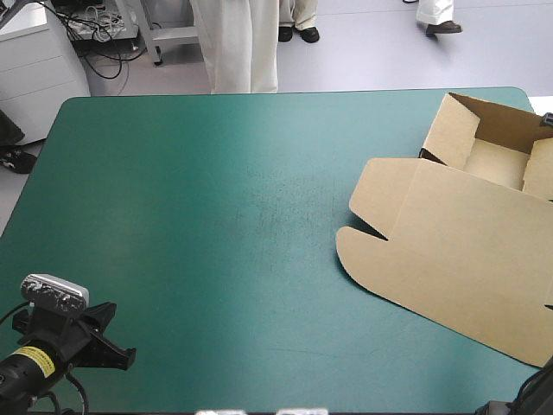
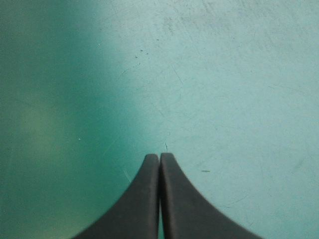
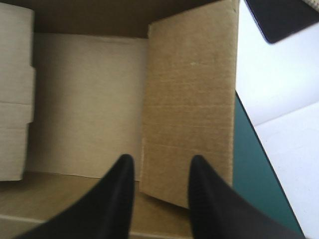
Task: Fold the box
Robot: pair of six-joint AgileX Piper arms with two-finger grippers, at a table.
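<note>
Table: the teal-green cover lies bare across the left and middle of the high view, marked with fine scratches.
Task thing: the brown box of cut corrugated board sits at the right of the high view. It runs from upper right to lower right and is cut off by the frame's right edge.
Tray: the tray part is at the upper right, with its walls raised, open upward, and a pale floor inside.
Lid: the broad lid panel lies flat on the cover toward the lower right. Rounded tabs stick out along its left edge.
Left arm: the left gripper is clenched, its black fingers meeting in one pointed arch with nothing between them. It is over bare cover at the lower left corner of the high view, well apart from the box.
Right arm: the right gripper is released, fingers standing apart and pointing into the tray. A brown side flap rises ahead of the gap. I cannot tell whether it touches either finger.
</note>
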